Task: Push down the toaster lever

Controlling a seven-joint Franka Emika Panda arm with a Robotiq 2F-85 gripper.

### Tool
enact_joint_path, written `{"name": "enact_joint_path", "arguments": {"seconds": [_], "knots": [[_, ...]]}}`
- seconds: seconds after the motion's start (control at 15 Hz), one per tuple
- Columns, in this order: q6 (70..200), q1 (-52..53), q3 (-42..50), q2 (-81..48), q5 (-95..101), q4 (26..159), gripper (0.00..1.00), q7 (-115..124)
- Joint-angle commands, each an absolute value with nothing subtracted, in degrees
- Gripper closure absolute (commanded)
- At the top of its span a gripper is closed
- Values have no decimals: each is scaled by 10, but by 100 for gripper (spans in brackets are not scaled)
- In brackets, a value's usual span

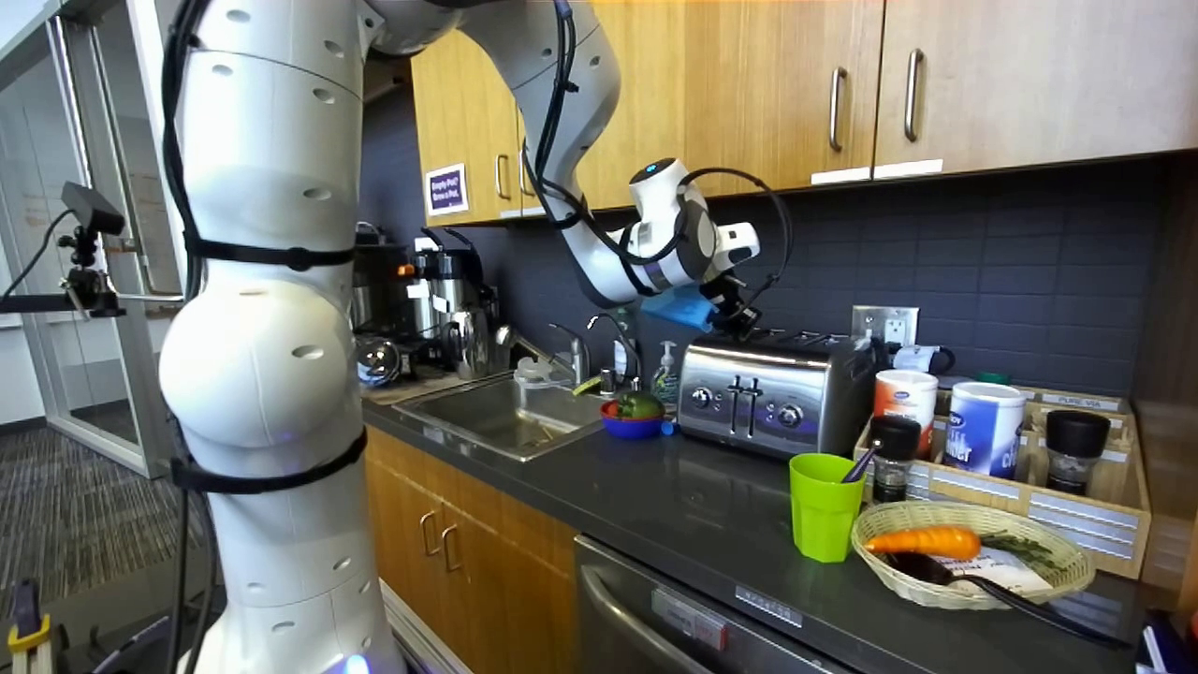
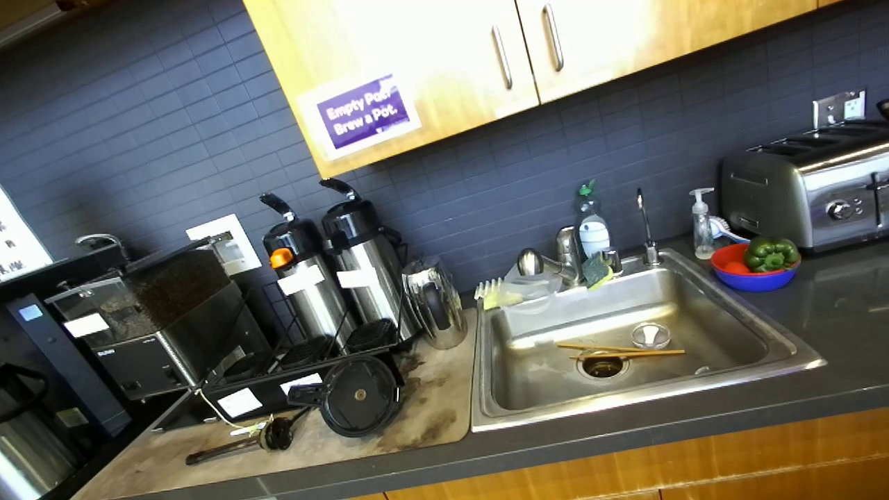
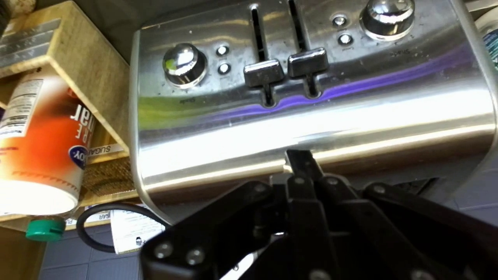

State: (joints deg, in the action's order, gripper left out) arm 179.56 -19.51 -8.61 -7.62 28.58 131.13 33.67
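Fingers point(image 3: 305, 165) of the gripper point(image 3: 298, 159) lie pressed together in the wrist view, with nothing seen between them, presumably so that they make one firm prod for pressing rather than grasping. Their tips show before the toaster's point(image 3: 311, 132) curved upper front, apart from both levers point(image 3: 307, 64) on the near face; whether they touch the steel, I cannot tell. The lettering point(image 3: 396, 53) is upside down here, so the levers sit high in their slots point(image 3: 258, 35), likely because neither has been pushed yet.

In an exterior view, the toaster stands right of the sink point(image 1: 496, 407), near the far wall point(image 1: 992, 262), probably placed there for the outlet point(image 1: 884, 325) behind it. The arm point(image 1: 271, 215) rises at the left, bends high, and slopes down rightwards, its wrist tilted so that the gripper hangs by the toaster's top.

In an exterior view, a bowl point(image 2: 755, 280) with a green pepper point(image 2: 772, 255) sits between sink and toaster, which the right edge cuts off; the arm does not show there.
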Motion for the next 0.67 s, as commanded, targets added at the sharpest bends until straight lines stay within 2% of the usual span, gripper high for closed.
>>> {"name": "enact_joint_path", "arguments": {"seconds": [0.0,0.13,0.2,0.27,0.33,0.53,0.6], "knots": [[1790,-197,-105,-36,261,1358,100,341],[1786,-197,-114,-23,246,1376,100,340],[1786,-196,-119,-19,239,1383,94,338],[1787,-197,-126,-14,227,1392,84,335],[1783,-197,-135,-9,213,1401,68,329],[1747,-193,-166,9,151,1422,50,303],[1742,-111,-110,7,74,1428,44,252]]}}
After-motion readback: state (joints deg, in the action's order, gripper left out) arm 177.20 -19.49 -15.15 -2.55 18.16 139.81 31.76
